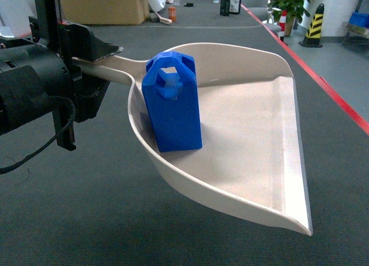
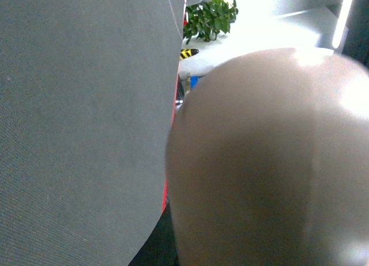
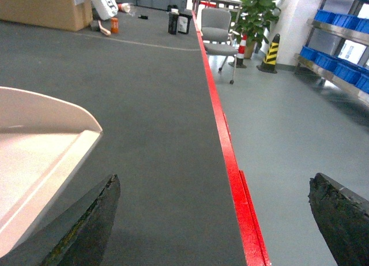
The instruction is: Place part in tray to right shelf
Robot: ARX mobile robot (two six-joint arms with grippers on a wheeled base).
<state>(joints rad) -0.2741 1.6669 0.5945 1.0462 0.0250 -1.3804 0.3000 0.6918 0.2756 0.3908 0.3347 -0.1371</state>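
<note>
Left gripper (image 1: 95,58) clamps the cream plastic dustpan-shaped tray's (image 1: 277,162) handle, bright-blue jerrycan-shaped part (image 1: 173,104) inside, above dark grey table top (image 1: 115,220); right gripper (image 3: 213,220) gapes wide above the table's red edge.

smooth plastic tray (image 1: 253,133), glossy part (image 1: 173,104)

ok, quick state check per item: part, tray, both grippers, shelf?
part: upright in the tray, leaning on the back wall near the handle.
tray: held off the table by its handle, roughly level, lip pointing right.
left gripper: at the tray handle; fingers closed on it.
right gripper: open, empty, beside the tray's lip.
shelf: far right, blue crates on it; part not there yet.
</note>
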